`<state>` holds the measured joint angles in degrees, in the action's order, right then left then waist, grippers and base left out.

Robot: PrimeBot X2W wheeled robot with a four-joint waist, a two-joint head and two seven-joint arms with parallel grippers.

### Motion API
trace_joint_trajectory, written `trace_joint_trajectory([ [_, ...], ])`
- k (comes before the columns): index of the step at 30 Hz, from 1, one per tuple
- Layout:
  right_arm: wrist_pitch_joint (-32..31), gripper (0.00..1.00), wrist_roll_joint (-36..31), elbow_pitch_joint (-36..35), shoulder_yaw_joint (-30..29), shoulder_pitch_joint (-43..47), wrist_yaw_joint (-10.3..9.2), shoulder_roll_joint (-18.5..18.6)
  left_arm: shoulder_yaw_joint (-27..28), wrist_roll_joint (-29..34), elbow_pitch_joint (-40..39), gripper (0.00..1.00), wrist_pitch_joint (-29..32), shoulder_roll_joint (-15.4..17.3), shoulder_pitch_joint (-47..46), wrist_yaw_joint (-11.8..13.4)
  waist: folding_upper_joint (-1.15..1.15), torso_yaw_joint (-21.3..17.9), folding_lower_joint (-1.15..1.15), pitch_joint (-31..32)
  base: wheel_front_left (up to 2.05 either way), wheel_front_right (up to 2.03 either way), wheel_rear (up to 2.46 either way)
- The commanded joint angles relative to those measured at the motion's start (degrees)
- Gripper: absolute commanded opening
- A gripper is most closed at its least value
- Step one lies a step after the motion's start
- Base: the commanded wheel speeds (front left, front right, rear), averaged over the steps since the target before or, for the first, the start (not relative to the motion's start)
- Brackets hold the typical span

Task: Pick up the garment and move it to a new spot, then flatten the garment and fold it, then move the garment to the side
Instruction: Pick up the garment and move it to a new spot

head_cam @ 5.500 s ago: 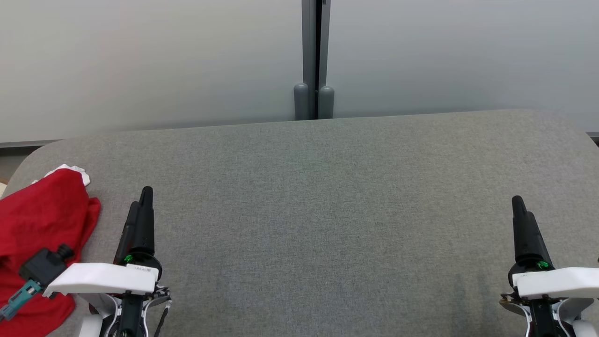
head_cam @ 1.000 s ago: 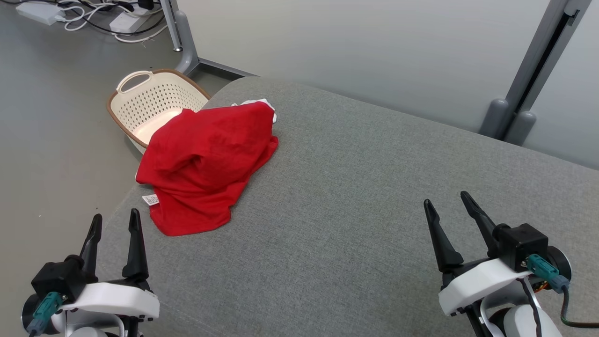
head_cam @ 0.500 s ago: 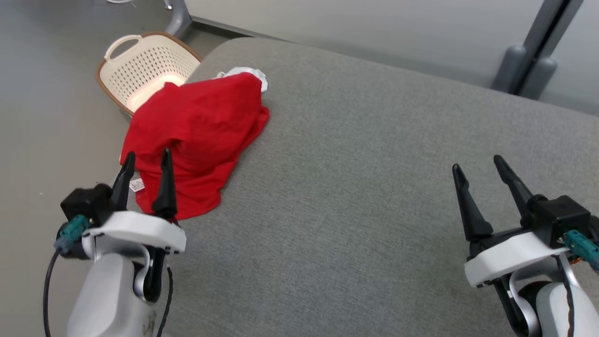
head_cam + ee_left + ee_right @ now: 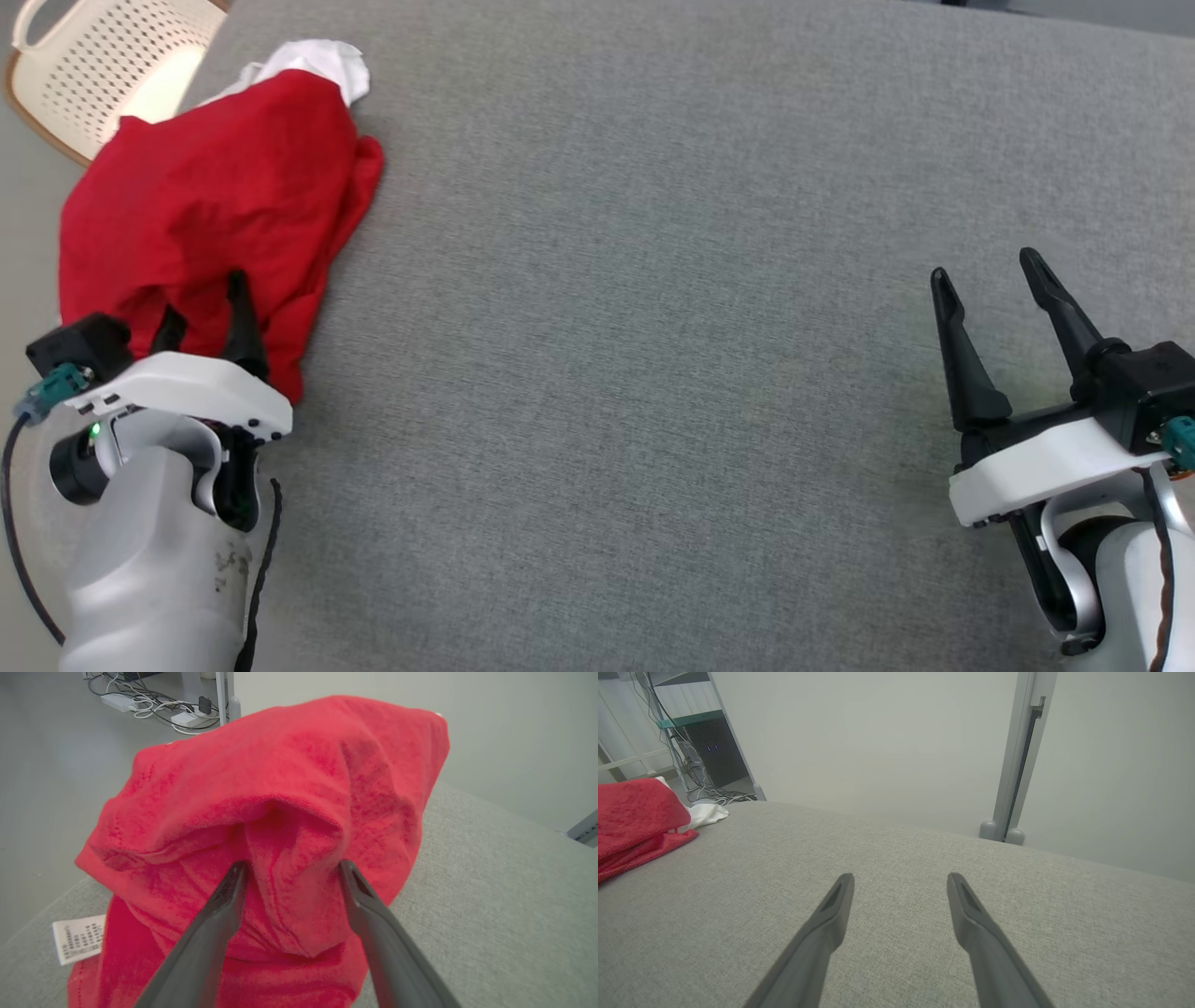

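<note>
head: high, facing down on tabletop [image 4: 653, 373] | left wrist: close against garment [image 4: 280, 788] | right wrist: low across tabletop | shared: garment

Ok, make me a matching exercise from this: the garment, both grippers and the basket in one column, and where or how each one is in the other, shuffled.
Column one
1. red garment
2. left gripper
3. right gripper
4. basket

Column two
A. open above bare grey surface, well away from the cloth
B. off the surface, past its far left corner
C. crumpled in a heap at the surface's left edge
D. open, one finger on each side of a red fold

Pairs: 1-C, 2-D, 3-A, 4-B
</note>
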<state>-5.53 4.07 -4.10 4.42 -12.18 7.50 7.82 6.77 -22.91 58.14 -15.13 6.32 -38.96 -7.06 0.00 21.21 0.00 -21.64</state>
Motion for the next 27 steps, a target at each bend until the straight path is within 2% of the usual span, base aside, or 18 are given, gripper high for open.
trace_joint_trajectory([
  [1,0.4,1.00,-0.1,0.2,-0.3,-0.9,-0.02,0.1,0.6,0.0,-0.4,0.25,0.0,0.7,-1.4,-0.2,0.00,-0.9,0.00,-1.1,0.00,0.00,0.00],
  [2,0.5,1.00,-0.1,0.3,-0.5,-0.9,-0.02,0.0,0.8,0.4,-1.2,0.00,0.0,1.1,-1.4,-0.2,0.00,-0.8,0.00,-1.1,0.00,0.00,0.00],
  [6,0.9,1.00,0.1,1.3,-0.8,-0.6,-0.02,-0.4,1.6,3.8,-7.2,0.00,0.0,1.3,1.0,0.0,0.00,-0.4,0.00,0.4,0.00,0.00,0.00],
  [12,2.1,1.00,1.0,3.7,-1.0,1.9,-0.02,-1.4,2.8,7.9,-18.4,0.00,0.0,0.5,6.6,-0.1,0.00,0.1,0.00,6.5,0.00,0.00,0.00],
  [21,4.3,1.00,2.7,6.7,-1.0,9.4,-0.02,-3.6,-2.7,13.0,-29.9,0.00,0.0,-0.6,19.5,-0.5,0.00,-0.1,0.00,19.4,0.00,0.00,0.00],
  [27,4.7,1.00,3.3,5.6,-0.4,12.9,-0.02,-4.3,-5.8,13.5,-36.5,0.00,0.6,-1.4,25.1,-0.3,0.00,-1.7,0.00,23.0,0.00,0.00,0.00],
])
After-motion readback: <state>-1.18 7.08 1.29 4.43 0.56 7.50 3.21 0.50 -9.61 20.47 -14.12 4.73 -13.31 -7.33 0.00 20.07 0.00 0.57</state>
